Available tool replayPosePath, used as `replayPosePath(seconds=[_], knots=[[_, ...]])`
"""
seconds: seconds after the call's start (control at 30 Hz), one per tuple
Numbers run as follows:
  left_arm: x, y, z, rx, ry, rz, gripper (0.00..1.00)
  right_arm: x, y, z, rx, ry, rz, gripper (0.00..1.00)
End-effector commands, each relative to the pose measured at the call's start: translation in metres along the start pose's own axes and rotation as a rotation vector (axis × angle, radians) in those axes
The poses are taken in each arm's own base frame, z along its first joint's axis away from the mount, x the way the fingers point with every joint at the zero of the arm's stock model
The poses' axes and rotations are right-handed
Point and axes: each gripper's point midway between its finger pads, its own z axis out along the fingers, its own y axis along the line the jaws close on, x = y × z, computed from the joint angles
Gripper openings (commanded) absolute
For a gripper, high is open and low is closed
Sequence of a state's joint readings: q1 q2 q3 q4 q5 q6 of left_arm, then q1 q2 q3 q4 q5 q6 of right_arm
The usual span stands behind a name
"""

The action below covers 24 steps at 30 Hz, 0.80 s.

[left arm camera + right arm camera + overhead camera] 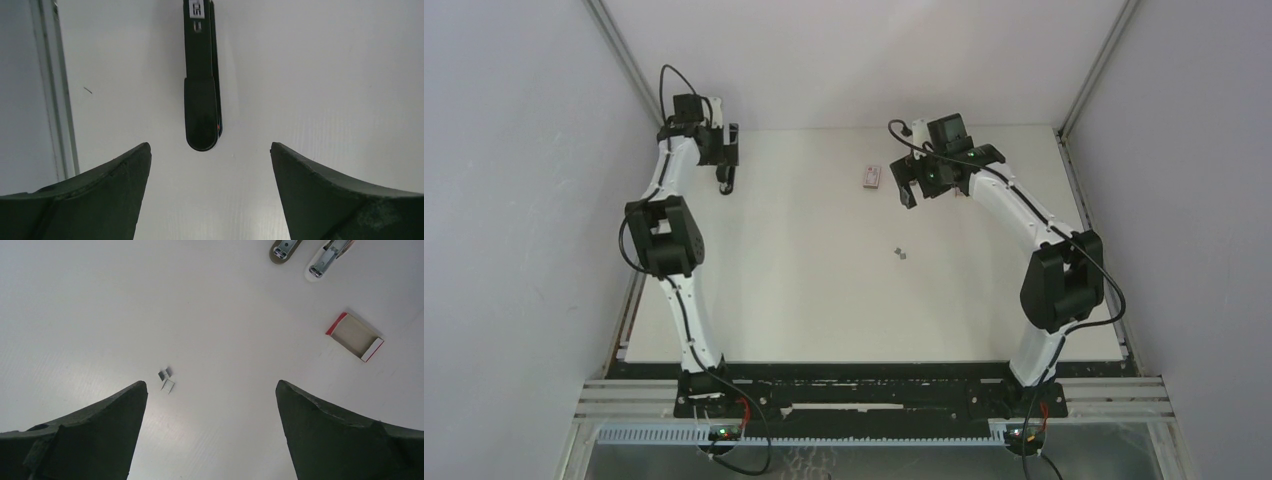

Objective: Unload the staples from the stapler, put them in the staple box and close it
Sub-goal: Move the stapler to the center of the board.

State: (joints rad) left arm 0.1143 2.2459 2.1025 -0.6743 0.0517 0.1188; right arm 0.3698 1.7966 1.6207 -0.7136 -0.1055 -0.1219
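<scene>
The stapler [201,100] lies flat on the white table [804,300] at its far left side, closed as far as I can tell, long and black, with a small white label on its top. The left gripper [210,152] hangs right over it, fingers spread wide. The stapler's rounded end sits just ahead of the gap between them, touching neither. Nothing is in that gripper.

Over on the right, the right gripper [211,382] is also spread wide and has hold of nothing. Below it, out on the bare middle of the table, a few staples [166,379] lie loose: two or three tiny silvery bits close together, nearer its left finger and well apart from the stapler. A small flat box [355,335] with red ends lies just beside this gripper, its open side up. Nothing is inside.
</scene>
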Motion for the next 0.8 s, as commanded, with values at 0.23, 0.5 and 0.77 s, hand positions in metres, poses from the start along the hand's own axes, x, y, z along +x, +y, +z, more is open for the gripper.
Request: replayPosePath(seconds=[0.23,0.5,0.77], knots=[[0.0,0.005,0.018,-0.035,0.02,-0.061,0.87,-0.01,0.014,-0.02,-0.053,-0.105,-0.044,1.0],[0.0,0.007,0.035,-0.041,0.02,-0.055,0.79,-0.009,0.018,-0.018,-0.075,-0.108,-0.029,1.0],[0.005,0.008,0.048,-0.044,0.029,-0.05,0.58,-0.008,0.02,-0.016,-0.084,-0.106,-0.025,1.0]])
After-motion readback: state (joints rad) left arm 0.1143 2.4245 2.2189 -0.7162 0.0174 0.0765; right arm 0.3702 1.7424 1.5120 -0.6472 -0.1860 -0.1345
